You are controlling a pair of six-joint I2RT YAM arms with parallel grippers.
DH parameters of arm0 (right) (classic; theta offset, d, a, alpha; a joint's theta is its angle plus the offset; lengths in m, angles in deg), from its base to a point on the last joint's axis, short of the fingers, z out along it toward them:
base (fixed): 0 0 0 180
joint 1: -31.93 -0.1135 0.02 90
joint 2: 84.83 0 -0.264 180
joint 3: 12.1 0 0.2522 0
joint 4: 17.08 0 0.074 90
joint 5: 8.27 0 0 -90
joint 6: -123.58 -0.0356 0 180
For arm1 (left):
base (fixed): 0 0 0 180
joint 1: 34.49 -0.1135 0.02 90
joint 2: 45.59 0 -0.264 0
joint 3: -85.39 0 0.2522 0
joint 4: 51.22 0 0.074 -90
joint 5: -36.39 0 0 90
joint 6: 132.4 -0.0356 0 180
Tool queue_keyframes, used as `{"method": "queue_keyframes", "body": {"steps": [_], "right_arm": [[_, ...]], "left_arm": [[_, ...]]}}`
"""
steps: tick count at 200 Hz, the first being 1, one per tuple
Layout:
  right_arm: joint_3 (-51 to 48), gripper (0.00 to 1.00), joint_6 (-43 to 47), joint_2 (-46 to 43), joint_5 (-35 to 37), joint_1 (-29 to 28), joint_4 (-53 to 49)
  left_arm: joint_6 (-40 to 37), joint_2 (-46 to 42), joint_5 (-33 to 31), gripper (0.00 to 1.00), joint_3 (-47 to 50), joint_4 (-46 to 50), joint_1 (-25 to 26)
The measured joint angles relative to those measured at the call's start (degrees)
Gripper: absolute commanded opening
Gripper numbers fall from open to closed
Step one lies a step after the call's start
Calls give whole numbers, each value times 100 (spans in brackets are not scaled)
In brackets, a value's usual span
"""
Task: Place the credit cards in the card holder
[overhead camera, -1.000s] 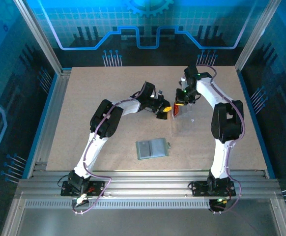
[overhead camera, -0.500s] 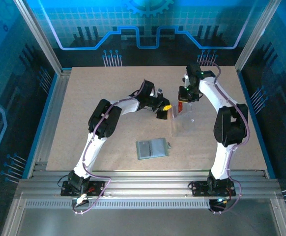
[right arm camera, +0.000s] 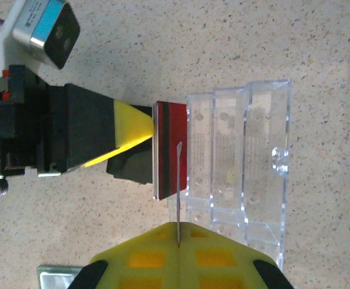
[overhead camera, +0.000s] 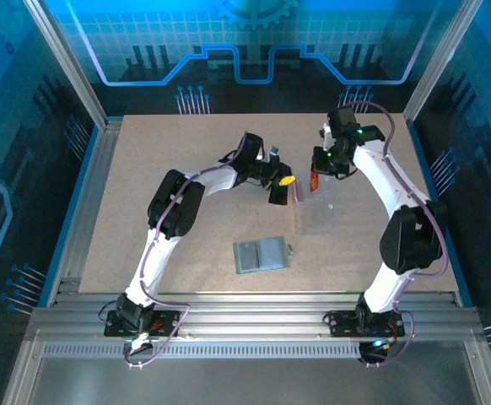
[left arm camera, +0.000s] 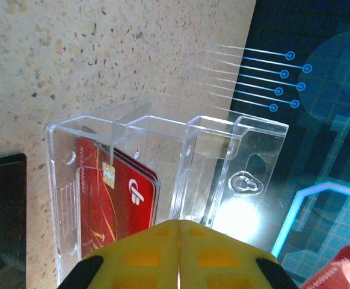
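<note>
Where its fingers press together, right gripper (right arm camera: 178,232) pinches a red card (right arm camera: 178,174) edge-on, over the end slot of the clear holder (right arm camera: 247,156). Left gripper (left arm camera: 179,235): fingers closed, tip at that end. Slot contents: red cards (left arm camera: 112,192), upright. Grey-green sleeve (overhead camera: 261,255): flat on table (overhead camera: 161,186), apart, nearer the bases.

Cards (left arm camera: 118,192) in rack (left arm camera: 223,156) beside my left fingers (right arm camera: 130,126), one card (overhead camera: 313,180) in my right fingers (right arm camera: 163,256), card holder (overhead camera: 261,255) nearer me.

left gripper (left arm camera: 178,235) jaws together; right gripper (right arm camera: 178,233) pinching red card (overhead camera: 314,180)
</note>
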Motion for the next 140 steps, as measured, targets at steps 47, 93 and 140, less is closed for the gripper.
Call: {"method": "queue_keyframes", "body": {"steps": [47,93,140], "right_arm": [[-857,0,-4,-874,-476,-328,522],[-2522,0,-297,-1617,-1320,-1019,1996],[-4079,0,-756,-1604,-1869,-1781,3899]], "left_arm": [[-264,-1038,-17,10,966,107,-214],[-1368,-3576,-509,18,3067,898,-466],[-2365,-5027,-1307,28,4966,2020,-461]]}}
